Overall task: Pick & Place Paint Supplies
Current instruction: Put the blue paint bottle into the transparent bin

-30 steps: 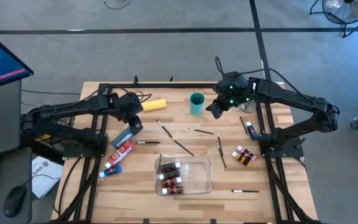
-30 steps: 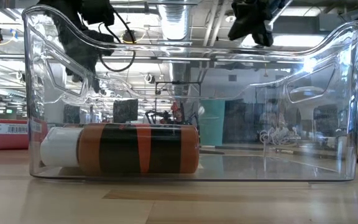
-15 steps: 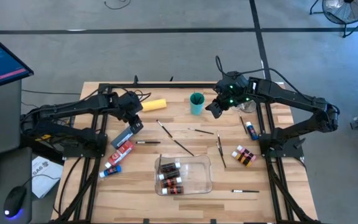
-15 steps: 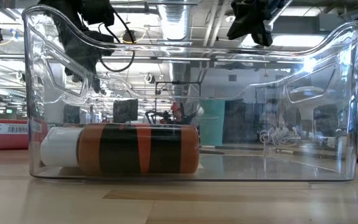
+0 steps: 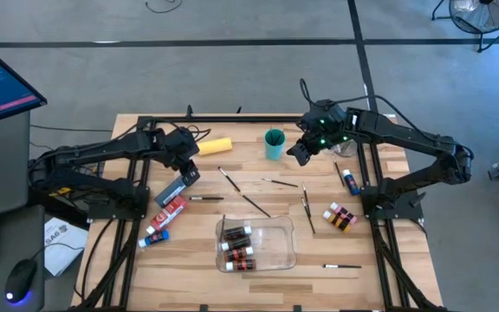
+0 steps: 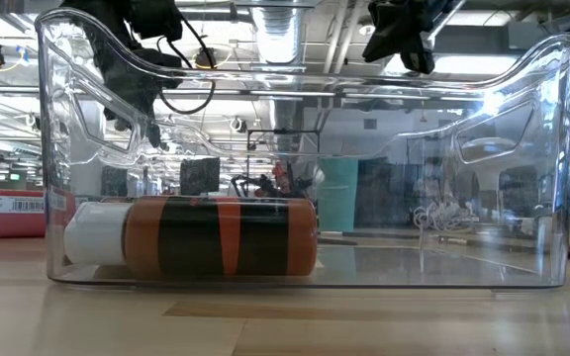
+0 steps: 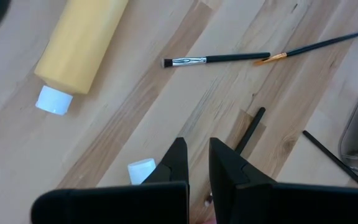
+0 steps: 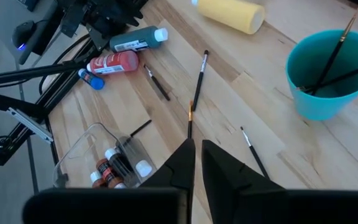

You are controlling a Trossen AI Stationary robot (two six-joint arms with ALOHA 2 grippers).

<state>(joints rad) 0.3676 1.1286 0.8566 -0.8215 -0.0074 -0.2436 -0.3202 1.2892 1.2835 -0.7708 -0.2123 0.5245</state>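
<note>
Clear tray (image 6: 522,148) wall blurs the teal cup (image 6: 336,195) behind

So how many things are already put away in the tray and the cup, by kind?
Bottles in the tray: 4
Brushes in the cup: 2
Total: 6
</note>
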